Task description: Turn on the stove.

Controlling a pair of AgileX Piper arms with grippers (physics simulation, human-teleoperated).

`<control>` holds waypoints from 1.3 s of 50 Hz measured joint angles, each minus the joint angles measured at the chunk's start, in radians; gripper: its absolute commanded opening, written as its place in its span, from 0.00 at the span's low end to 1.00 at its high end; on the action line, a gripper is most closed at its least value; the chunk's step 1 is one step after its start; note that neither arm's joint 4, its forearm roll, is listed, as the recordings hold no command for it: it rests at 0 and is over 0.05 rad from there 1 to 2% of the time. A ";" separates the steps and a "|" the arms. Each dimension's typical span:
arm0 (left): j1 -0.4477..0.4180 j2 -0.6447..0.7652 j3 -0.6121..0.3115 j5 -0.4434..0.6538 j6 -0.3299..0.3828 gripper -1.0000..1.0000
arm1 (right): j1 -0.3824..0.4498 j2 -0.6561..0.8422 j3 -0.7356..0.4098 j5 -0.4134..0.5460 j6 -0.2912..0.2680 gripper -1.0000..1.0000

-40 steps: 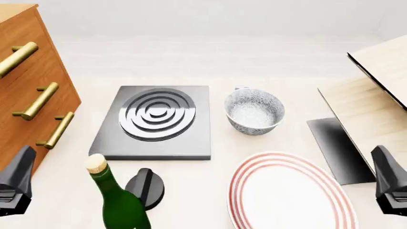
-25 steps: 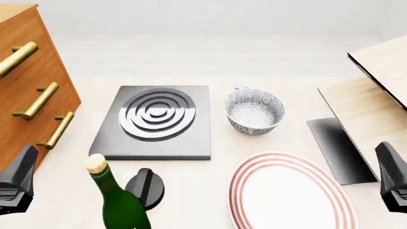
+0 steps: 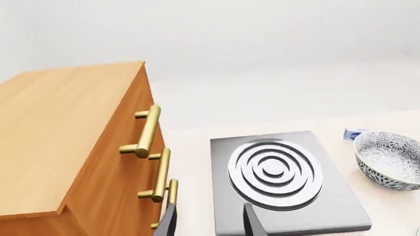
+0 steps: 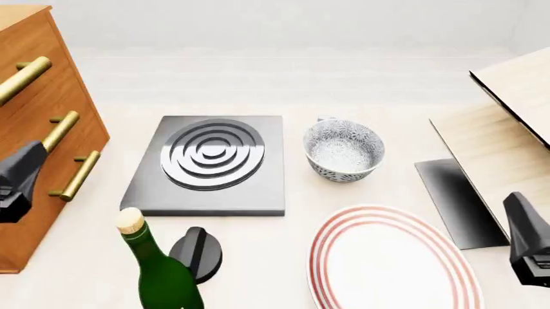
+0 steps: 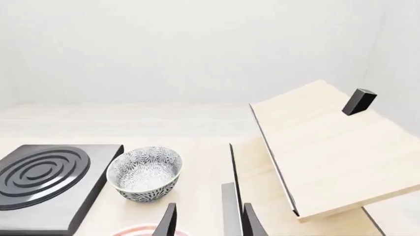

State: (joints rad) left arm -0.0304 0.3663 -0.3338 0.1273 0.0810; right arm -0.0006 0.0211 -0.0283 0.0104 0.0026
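The wooden drawer cabinet with brass handles stands at the left of the table, and the stove, a dark grey slab with raised concentric burner rings, lies just beside it toward the middle, with its black round knob apart from the slab on the near side, partly hidden behind the green wine bottle. The red-rimmed plate lies near right of the knob, the patterned bowl sits just right of the stove, and a dark flat panel lies by the slanted wooden boards on the right. By my reading the task is barely begun: nothing touches the knob, so reaching, gripping and turning it all remain. The left gripper hangs beside the cabinet front, fingers parted and empty; the right gripper hovers near the panel, likewise parted and holding nothing.
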 measured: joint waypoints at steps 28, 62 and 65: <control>-0.219 0.392 -0.490 0.380 -0.064 1.00 | 0.000 0.006 0.014 -0.020 0.000 1.00; -0.460 0.722 -0.712 0.652 -0.291 1.00 | 0.000 0.007 0.011 -0.019 -0.001 1.00; -0.471 0.733 -0.704 0.647 -0.304 1.00 | 0.000 0.008 0.011 -0.020 -0.001 1.00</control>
State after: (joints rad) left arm -0.5016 1.0995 -1.0381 0.7742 -0.2228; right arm -0.0010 0.0294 -0.0173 -0.0093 0.0020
